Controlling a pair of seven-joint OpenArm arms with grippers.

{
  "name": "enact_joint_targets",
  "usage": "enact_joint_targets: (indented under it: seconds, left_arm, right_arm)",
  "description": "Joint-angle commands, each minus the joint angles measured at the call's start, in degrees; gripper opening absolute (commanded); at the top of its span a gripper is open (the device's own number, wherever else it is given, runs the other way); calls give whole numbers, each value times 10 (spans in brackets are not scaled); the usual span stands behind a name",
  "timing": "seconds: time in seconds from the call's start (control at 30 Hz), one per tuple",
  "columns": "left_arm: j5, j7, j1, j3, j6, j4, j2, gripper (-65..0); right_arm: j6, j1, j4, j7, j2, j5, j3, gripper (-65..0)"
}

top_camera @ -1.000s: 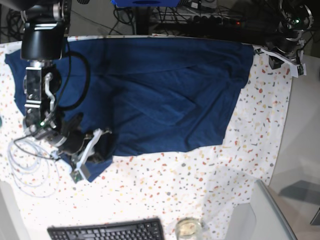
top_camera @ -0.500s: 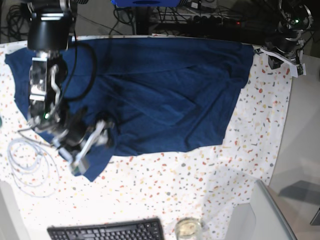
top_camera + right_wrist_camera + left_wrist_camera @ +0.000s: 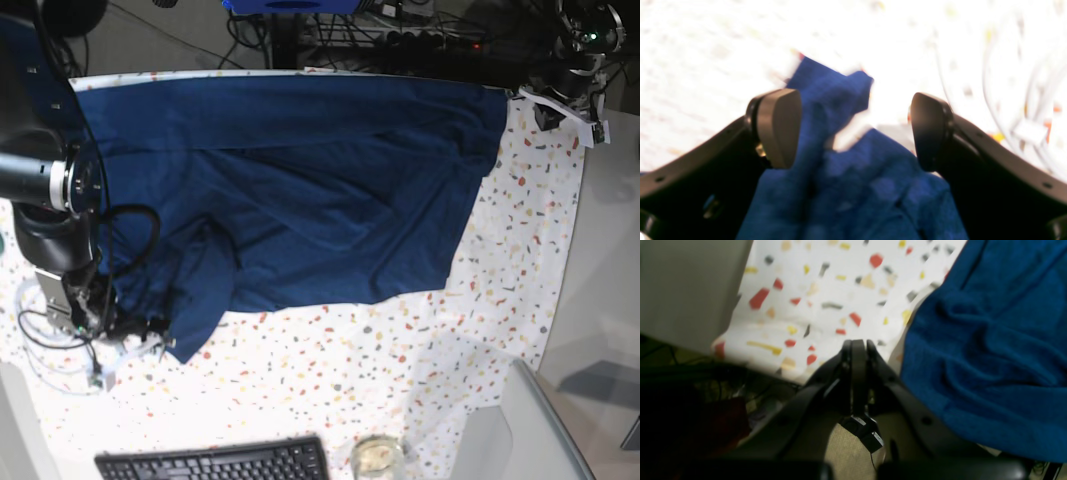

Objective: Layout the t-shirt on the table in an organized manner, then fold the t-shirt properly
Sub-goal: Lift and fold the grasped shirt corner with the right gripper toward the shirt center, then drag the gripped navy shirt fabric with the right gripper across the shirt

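The navy-blue t-shirt (image 3: 320, 180) lies spread over the speckled white table (image 3: 400, 350), with creases across its middle and a sleeve corner hanging toward the front left. My right gripper (image 3: 138, 345) is low at that corner. In the right wrist view the gripper (image 3: 853, 130) is open, and the blurred blue sleeve fabric (image 3: 826, 110) lies between its pads (image 3: 778, 128) without being clamped. My left gripper (image 3: 567, 105) is at the table's far right corner. In the left wrist view it (image 3: 857, 345) is shut and empty, just beside the t-shirt's edge (image 3: 990, 350).
A coil of white cable (image 3: 45, 335) lies on the table by my right gripper. A black keyboard (image 3: 215, 462) and a small glass jar (image 3: 377, 455) sit at the front edge. A plain grey surface (image 3: 610, 300) borders the right, and dark cables (image 3: 400, 35) run behind.
My right arm has swung left and toward the front, and its gripper has gone from on top of the shirt's lower left part to the sleeve corner. The left arm has barely moved.
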Motion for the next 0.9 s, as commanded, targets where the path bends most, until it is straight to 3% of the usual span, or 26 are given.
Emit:
enact_joint_targets:
  seconds: [0.0,0.17,0.6,0.7,0.87]
  left_arm:
    - [-7,-11,2,-3,-2,8,-6,-650]
    - [-7,-11,2,-3,-2,8,-7,-650]
    - [-7,-11,2,-3,-2,8,-7,-650]
    - [-7,-11,-1,-3,-2,8,-7,-650]
    - [-7,-11,-2,-3,-2,8,-7,-650]
  right_arm:
    - [6,25,-3,28,0,5,-18,-173]
    - [6,17,-8,52,-9,7,-83,-174]
    - [6,13,-8,75,-24,6,-85,-188]
    - [6,12,-10,75,-25,6,-85,-297]
    - [6,12,-8,78,-26,6,-84,-579]
